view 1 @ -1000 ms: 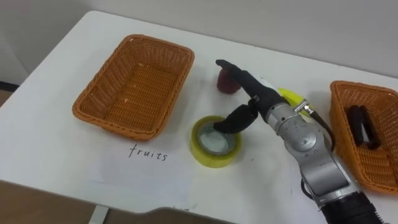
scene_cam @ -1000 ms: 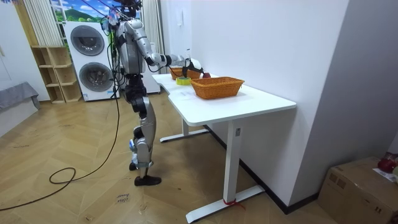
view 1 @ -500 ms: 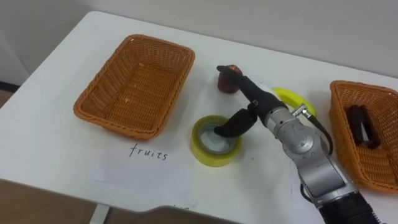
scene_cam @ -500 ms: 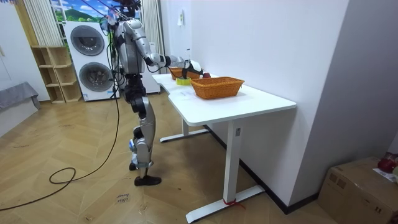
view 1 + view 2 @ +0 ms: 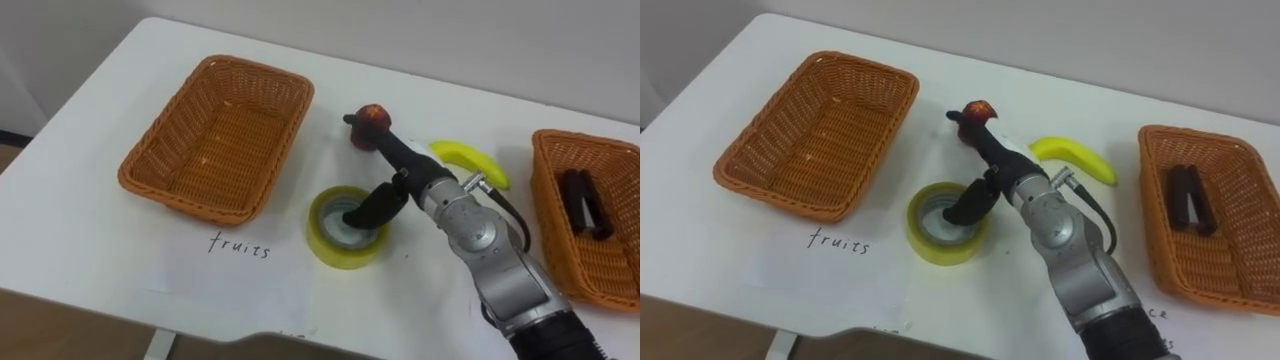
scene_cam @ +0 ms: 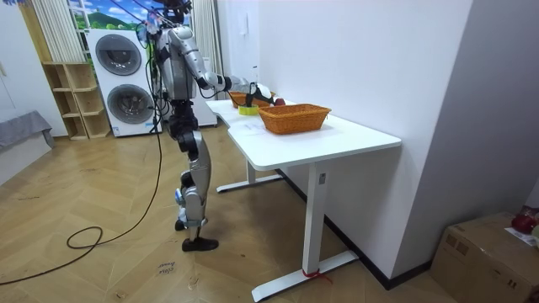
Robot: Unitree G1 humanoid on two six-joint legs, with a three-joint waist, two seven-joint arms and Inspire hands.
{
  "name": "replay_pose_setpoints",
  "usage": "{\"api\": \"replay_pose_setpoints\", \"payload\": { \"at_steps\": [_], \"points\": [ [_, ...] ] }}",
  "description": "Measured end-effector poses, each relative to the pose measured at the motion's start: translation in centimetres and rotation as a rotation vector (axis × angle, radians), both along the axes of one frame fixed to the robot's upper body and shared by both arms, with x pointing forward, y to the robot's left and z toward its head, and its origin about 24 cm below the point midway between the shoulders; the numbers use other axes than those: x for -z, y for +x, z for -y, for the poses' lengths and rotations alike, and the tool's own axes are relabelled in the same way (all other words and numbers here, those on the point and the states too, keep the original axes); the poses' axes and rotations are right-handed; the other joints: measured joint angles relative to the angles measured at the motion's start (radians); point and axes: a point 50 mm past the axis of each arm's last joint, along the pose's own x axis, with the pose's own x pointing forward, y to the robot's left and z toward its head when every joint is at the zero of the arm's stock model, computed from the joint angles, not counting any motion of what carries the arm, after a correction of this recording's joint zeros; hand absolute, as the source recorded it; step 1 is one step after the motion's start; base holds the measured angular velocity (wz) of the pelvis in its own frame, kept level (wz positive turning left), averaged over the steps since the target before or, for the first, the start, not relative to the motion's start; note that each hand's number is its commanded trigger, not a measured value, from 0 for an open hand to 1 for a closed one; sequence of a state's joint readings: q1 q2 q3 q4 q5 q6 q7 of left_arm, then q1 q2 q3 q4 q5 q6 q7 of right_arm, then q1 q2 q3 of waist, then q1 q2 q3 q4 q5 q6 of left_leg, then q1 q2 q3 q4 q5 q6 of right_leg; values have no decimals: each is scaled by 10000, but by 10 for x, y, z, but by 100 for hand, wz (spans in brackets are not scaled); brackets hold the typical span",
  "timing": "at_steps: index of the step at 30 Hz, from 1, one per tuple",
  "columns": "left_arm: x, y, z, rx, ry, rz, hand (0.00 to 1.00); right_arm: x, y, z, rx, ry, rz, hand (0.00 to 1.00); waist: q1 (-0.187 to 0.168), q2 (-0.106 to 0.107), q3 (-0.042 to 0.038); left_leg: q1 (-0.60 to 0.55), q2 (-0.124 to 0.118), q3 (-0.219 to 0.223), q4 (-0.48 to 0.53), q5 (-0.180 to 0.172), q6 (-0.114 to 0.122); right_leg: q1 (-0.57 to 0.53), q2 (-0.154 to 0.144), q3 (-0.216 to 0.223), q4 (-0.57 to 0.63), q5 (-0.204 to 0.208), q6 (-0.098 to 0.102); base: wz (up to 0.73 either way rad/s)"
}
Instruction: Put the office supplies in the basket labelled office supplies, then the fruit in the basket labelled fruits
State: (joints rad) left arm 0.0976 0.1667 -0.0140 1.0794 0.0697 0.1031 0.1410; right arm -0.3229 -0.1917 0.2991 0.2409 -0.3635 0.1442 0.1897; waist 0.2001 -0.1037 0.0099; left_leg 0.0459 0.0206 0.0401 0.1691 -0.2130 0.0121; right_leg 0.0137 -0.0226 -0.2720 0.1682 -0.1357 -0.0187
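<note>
An empty wicker basket (image 5: 140, 172) stands at the table's left, with a handwritten "fruits" label (image 5: 238, 245) in front of it. A yellow tape roll (image 5: 338, 252) lies flat at the centre. Behind it sits a small red fruit (image 5: 374, 114), and to the right a banana (image 5: 470, 163). My right hand (image 5: 402, 165) reaches over the roll, open. Its straight fingers stretch to the red fruit and its thumb (image 5: 367, 209) dips into the roll's hole. A second wicker basket (image 5: 592, 275) at the right holds dark office items (image 5: 583, 200).
In the room view I stand at the far end of a white table (image 6: 337, 139), with the nearer basket (image 6: 293, 118) on it. Washing machines (image 6: 122, 80) stand behind me. A wall runs along the table's far side.
My right hand has lowered a little. Its fingertips now lie against the red fruit, the banana is uncovered, and the thumb stays in the tape roll.
</note>
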Motion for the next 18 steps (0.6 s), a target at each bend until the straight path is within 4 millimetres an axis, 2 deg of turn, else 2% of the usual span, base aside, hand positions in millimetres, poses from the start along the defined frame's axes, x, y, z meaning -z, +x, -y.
{"api": "replay_pose_setpoints", "payload": {
  "at_steps": [18],
  "points": [
    [0, -2, -3, -149, 110, -30, 0, 4, -4, -7, -960, -745, -755, 0, 40, -154, -102, -26, 4, 126, 3, 5, 2, -52, -24, 31, 21, 2, 2, -1]
  ]
}}
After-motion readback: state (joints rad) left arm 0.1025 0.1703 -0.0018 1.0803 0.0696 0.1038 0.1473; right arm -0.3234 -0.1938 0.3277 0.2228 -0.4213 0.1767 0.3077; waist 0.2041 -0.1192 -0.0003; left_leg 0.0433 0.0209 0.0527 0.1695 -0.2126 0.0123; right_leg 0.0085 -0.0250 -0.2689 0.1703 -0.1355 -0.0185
